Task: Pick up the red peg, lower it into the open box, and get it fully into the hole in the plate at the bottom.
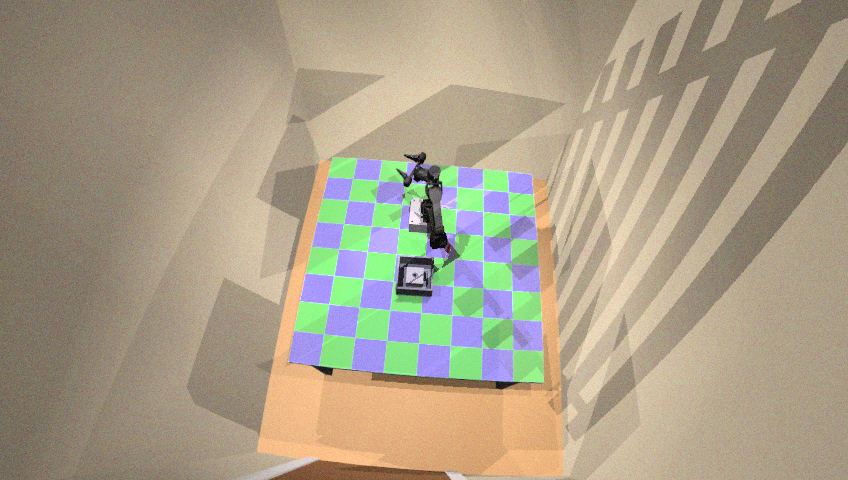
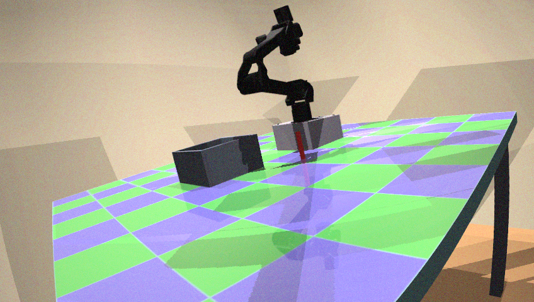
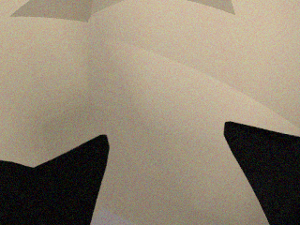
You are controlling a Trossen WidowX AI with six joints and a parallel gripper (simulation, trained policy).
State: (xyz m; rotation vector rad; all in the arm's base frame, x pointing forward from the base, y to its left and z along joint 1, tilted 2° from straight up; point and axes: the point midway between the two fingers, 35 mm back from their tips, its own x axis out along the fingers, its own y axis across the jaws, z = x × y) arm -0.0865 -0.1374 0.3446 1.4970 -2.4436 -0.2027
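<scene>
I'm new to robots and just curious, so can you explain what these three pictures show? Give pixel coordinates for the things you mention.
It's one black robot arm with a two-fingered gripper (image 1: pixel 401 164) (image 3: pixel 167 135), open and holding nothing. The first picture looks down from above, the second from beside the table, the third from the arm's wrist, past its fingertips toward a wall. On the green and purple checkered table top (image 1: pixel 404 356) (image 2: pixel 344 175) are an open dark box (image 1: pixel 414 292) (image 2: pixel 225 162), a pale block (image 1: pixel 415 209) (image 2: pixel 325 133) and a red peg (image 1: pixel 448 249) (image 2: pixel 300 146), standing upright.
</scene>
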